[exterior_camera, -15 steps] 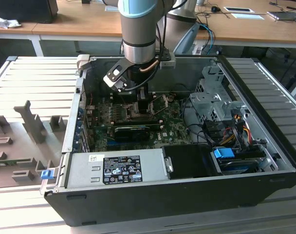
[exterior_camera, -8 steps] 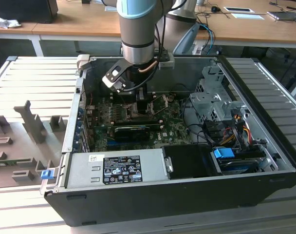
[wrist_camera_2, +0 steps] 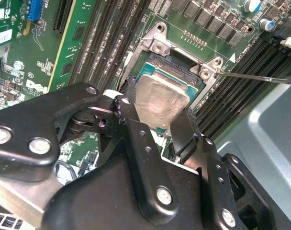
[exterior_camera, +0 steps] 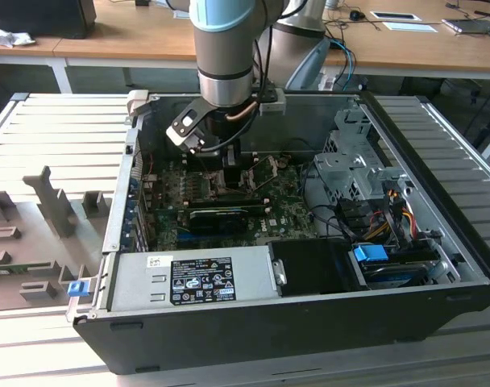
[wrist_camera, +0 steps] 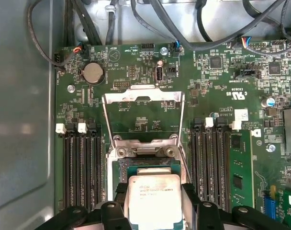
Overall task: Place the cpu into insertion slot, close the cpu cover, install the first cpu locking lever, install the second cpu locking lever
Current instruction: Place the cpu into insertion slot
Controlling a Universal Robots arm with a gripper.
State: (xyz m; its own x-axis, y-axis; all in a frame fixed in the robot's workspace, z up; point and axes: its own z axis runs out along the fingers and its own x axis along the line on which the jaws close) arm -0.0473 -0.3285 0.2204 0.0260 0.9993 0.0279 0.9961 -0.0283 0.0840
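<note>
One arm (exterior_camera: 221, 48) comes in from 12 o'clock of the exterior view. It stands near vertical, wrist down inside the open computer case (exterior_camera: 229, 339), which lies on the slatted desk (exterior_camera: 60, 129). One pincer (exterior_camera: 226, 165) points down at the motherboard (exterior_camera: 285, 214).

From the pincer in that view:
- one long black card (exterior_camera: 221, 216) at 6 o'clock, just beside
- one power supply (exterior_camera: 193, 278) further out at 6 o'clock
- one drive cage (exterior_camera: 354, 165) at 3 o'clock, well apart

In the second wrist view the pincer's two fingers (wrist_camera_2: 132, 125) are clenched on the one cpu (wrist_camera_2: 161, 101). One finger touches each opposite edge, and the silver top faces up. The cpu sits between the fingertips, right over the one insertion slot (wrist_camera_2: 176, 71), overlapping it. Part of the dark socket shows past the chip's far edge. Cannot tell if the chip is seated or just above.

One thin lever rod (wrist_camera_2: 260, 77) sticks out sideways from a corner of the slot frame, clear of the fingers.

In the first wrist view the one cpu cover (wrist_camera: 136, 93) is swung open. It is off the slot, on the side away from the fingers, and board shows through its window. Two memory slot banks (wrist_camera: 83, 167) flank the slot, one on each side. One coin battery (wrist_camera: 93, 73) sits beyond the cover, well apart from the pincer.
</note>
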